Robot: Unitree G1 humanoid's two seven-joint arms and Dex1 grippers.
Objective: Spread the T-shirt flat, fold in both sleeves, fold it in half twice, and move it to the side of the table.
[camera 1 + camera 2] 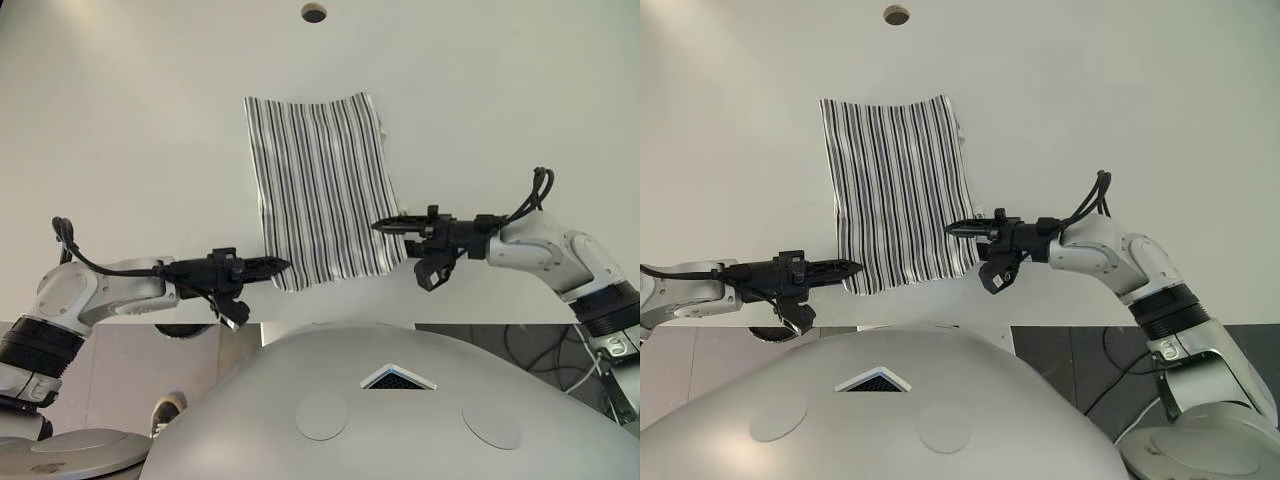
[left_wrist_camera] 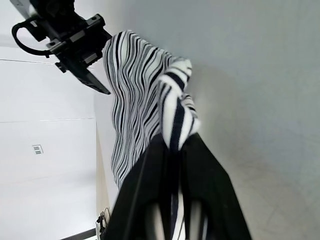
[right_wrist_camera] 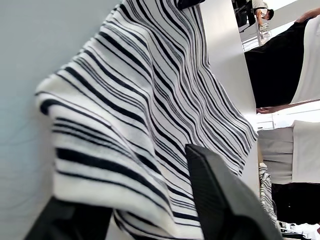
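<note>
Both ends of the striped T-shirt's (image 1: 322,170) near edge are being taken hold of: the left hand (image 1: 283,265) is clenching on the near left corner, and the right hand (image 1: 379,226) is closing on cloth at the right edge. The T-shirt is lying as a long folded rectangle on the white surface (image 1: 120,130).

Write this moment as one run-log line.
stage: sleeves folded | black-and-white striped T-shirt on white table | left gripper: shut on near-left corner | right gripper: closing on right edge
</note>
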